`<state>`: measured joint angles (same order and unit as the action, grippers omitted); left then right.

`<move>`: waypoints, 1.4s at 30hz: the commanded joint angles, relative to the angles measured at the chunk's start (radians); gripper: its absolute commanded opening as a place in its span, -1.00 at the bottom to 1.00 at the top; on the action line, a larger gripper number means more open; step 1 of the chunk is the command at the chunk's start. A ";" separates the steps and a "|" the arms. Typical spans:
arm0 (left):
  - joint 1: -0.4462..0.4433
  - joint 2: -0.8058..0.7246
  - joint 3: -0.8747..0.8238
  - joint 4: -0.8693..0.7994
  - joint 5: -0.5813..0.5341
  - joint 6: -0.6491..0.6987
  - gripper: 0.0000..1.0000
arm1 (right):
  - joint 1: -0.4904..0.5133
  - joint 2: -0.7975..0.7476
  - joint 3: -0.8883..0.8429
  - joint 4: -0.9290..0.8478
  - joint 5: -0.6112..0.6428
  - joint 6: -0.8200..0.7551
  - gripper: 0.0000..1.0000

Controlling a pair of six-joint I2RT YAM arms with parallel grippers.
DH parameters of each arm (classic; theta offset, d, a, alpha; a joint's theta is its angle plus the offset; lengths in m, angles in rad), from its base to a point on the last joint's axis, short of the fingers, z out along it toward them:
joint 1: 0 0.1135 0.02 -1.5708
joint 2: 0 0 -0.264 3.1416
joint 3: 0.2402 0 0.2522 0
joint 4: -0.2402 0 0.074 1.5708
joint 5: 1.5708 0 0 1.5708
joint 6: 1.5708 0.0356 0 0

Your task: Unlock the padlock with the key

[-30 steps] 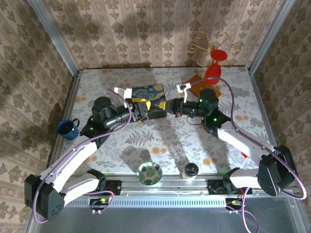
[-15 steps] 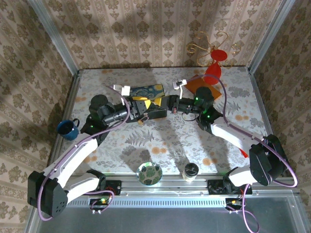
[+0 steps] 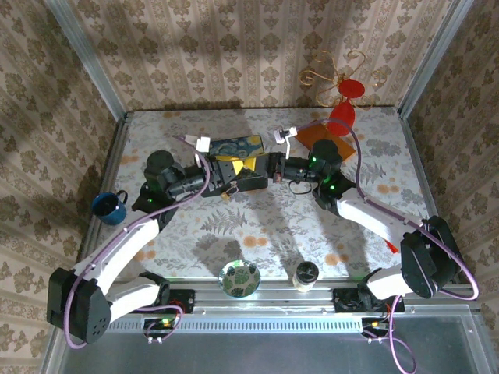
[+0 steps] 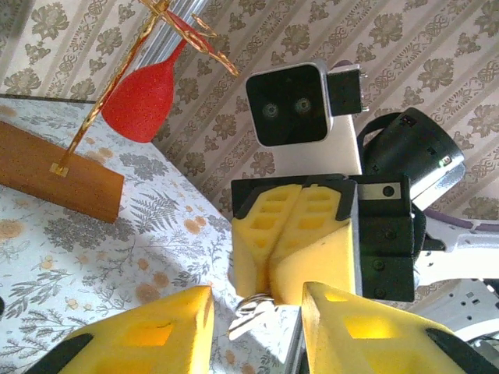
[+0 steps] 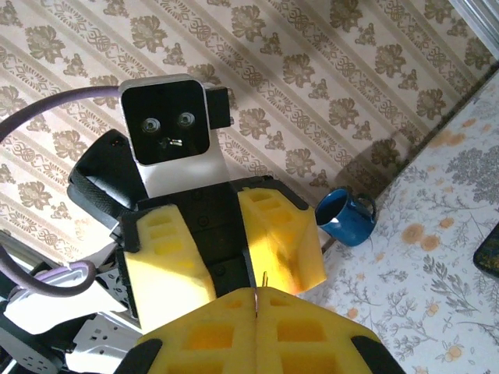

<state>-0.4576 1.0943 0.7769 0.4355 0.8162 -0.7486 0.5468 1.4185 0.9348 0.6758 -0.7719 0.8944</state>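
My right gripper [image 5: 255, 292] is shut on the key [image 5: 264, 279], whose thin metal tip pokes out past the pressed-together pads. In the left wrist view the key [image 4: 251, 312] and its ring hang below the right gripper [image 4: 269, 287]. My left gripper [image 4: 257, 293] is open, its two yellow fingers [image 4: 160, 331] standing either side of the hanging key without touching it. From above, the left gripper [image 3: 224, 178] and right gripper [image 3: 273, 167] face each other tip to tip over the table's back middle. The padlock is in view at the front of the box.
A dark blue painted box [image 3: 238, 148] lies just behind the grippers. A blue mug [image 3: 109, 207] stands at the left edge. A red ornament [image 3: 343, 109] on a wooden base [image 4: 54, 183] is at the back right. A round dish [image 3: 239, 278] and small jar [image 3: 306, 274] sit at the near edge.
The right gripper has moved left with the key until it meets the left gripper. The left gripper's fingers have drawn somewhat closer together.
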 commanded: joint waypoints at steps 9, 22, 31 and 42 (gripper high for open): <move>0.034 0.010 -0.019 0.074 0.035 -0.044 -0.77 | 0.011 -0.012 0.032 0.022 -0.014 0.000 -1.00; 0.038 0.021 -0.033 0.108 0.073 -0.069 -0.58 | 0.015 -0.018 0.029 0.039 0.002 0.004 -1.00; 0.037 0.022 -0.037 0.132 0.090 -0.078 -1.00 | 0.019 -0.016 0.027 0.045 0.011 0.009 -1.00; 0.077 -0.024 0.007 -0.128 -0.025 -0.065 -1.00 | 0.020 -0.115 0.036 -0.271 0.126 -0.198 -0.11</move>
<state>-0.4088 1.0981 0.7521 0.4419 0.8509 -0.8227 0.5613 1.3773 0.9367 0.5522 -0.7174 0.8219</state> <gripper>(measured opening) 0.062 0.408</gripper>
